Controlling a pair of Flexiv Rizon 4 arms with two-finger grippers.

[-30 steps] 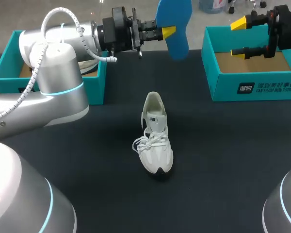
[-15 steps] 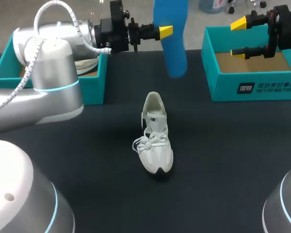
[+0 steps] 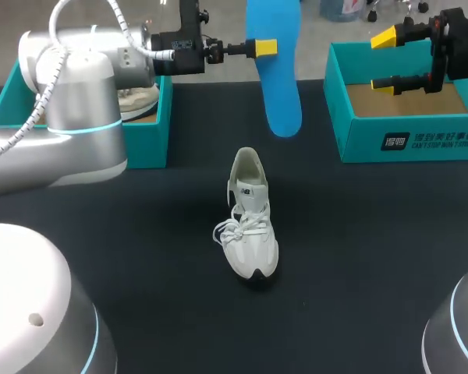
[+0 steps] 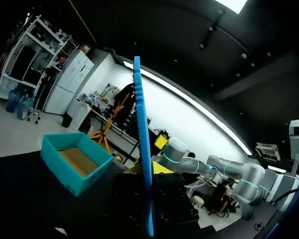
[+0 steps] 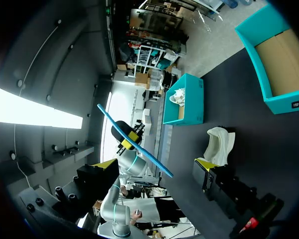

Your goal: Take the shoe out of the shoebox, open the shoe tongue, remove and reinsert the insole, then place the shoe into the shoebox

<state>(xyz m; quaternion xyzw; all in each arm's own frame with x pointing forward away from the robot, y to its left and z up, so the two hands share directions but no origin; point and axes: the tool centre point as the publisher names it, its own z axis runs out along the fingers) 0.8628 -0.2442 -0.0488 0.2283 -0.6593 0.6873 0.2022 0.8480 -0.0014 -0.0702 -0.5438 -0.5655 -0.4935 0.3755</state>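
Observation:
A white shoe (image 3: pixel 249 226) stands upright mid-table, toe toward me, its opening empty; it also shows ahead of my right gripper (image 5: pixel 219 142). My left gripper (image 3: pixel 264 47) is raised above the table's far side, shut on the blue insole (image 3: pixel 274 78), which hangs down from it. In the left wrist view the insole (image 4: pixel 143 149) stands edge-on between the yellow tips of the left gripper (image 4: pixel 147 169). My right gripper (image 3: pixel 384 61) is open and empty, raised over the right teal shoebox (image 3: pixel 405 140). That shoebox (image 5: pixel 279 64) looks empty.
A second teal box (image 3: pixel 152 132) sits at the table's far left with another pale shoe (image 3: pixel 136 97) inside. Black tabletop spreads all round the white shoe.
My left wrist has turned and drawn back slightly, so the insole has swung from a tilted pose to hanging more upright. The shoe and right arm have not moved.

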